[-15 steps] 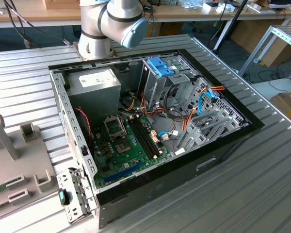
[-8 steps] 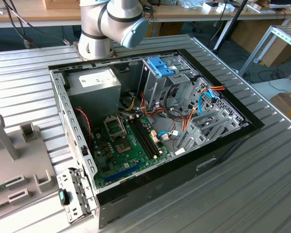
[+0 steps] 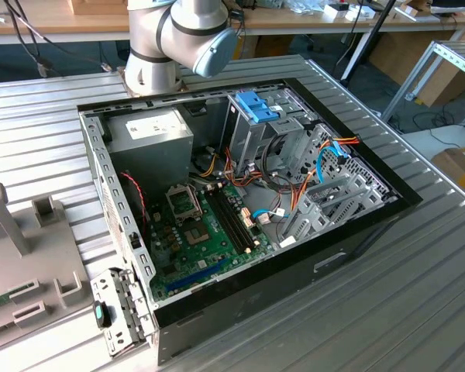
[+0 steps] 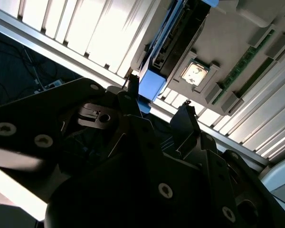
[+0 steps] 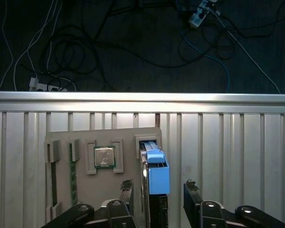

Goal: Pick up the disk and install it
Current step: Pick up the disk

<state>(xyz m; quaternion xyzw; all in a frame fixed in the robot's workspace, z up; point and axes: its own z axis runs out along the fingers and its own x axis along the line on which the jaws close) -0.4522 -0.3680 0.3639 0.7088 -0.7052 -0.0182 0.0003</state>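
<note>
One robot arm point(image 3: 178, 35), one gripper point(image 5: 158, 186) with two fingers point(image 5: 127, 191). One disk point(image 5: 155, 168), one processor chip point(image 5: 104, 156) and two green memory sticks point(image 5: 72, 178) — four parts on one grey holder tray point(image 5: 99, 190). One ribbed table point(image 3: 418, 310) bears one open computer case point(image 3: 349, 248) — inside it one motherboard point(image 3: 201, 232), one power supply box point(image 3: 151, 136) and one blue clip point(image 3: 256, 107).

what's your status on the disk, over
Gripper open, straddling the disk. Disk on edge in grey holder slot, not yet gripped. Nothing in the way seen.
</note>
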